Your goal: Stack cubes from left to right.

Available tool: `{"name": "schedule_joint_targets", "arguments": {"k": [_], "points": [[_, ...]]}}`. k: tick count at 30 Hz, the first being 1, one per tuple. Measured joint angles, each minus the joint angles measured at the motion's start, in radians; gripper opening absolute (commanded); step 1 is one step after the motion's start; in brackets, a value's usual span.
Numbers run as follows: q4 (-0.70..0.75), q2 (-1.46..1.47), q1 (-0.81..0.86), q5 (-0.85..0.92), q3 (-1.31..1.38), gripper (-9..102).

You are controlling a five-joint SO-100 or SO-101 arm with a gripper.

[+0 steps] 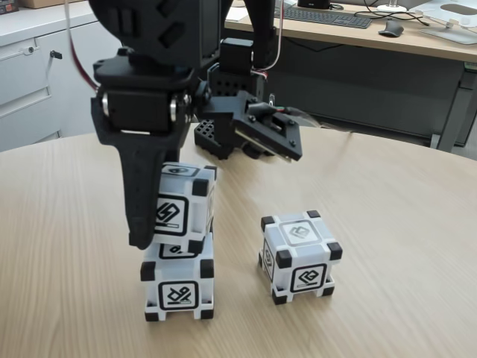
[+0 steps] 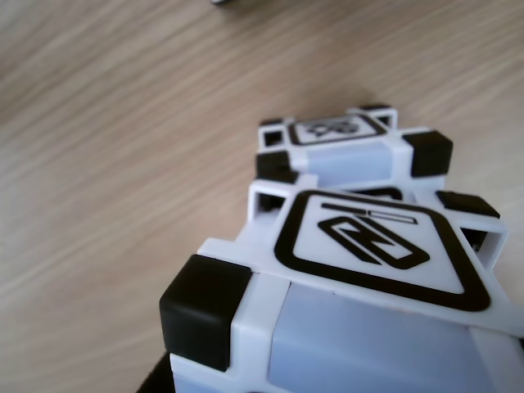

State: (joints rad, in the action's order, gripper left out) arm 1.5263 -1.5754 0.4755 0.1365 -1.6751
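Observation:
In the fixed view two cubes stand stacked at the front left. The bottom cube (image 1: 179, 287) rests on the table. The top cube (image 1: 184, 203) sits on it, shifted slightly right and a little tilted. A third cube (image 1: 299, 255) stands alone on the table to the right. My gripper (image 1: 219, 197) is closed on the top cube: its long black finger (image 1: 140, 201) hangs against the top cube's left face, while the other jaw is hidden behind the cube. In the other view the top cube (image 2: 368, 246) is very close, with the bottom cube (image 2: 344, 143) beyond it.
The round wooden table (image 1: 402, 224) has bare room right of and behind the lone cube. Beyond it are a desk with a keyboard (image 1: 324, 15) and a mouse (image 1: 390, 28), and grey cabinets (image 1: 33, 74) at the left.

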Motion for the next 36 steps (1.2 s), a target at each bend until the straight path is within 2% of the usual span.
{"name": "schedule_joint_targets", "arguments": {"k": [7,13,17,36], "points": [[-0.002,0.0,-0.002,0.046,0.0,27],[-0.002,0.003,-0.005,0.1,-0.005,38],[-0.005,0.003,-0.012,0.114,-0.005,42],[0.003,-0.075,-0.012,0.196,-0.005,46]]}}
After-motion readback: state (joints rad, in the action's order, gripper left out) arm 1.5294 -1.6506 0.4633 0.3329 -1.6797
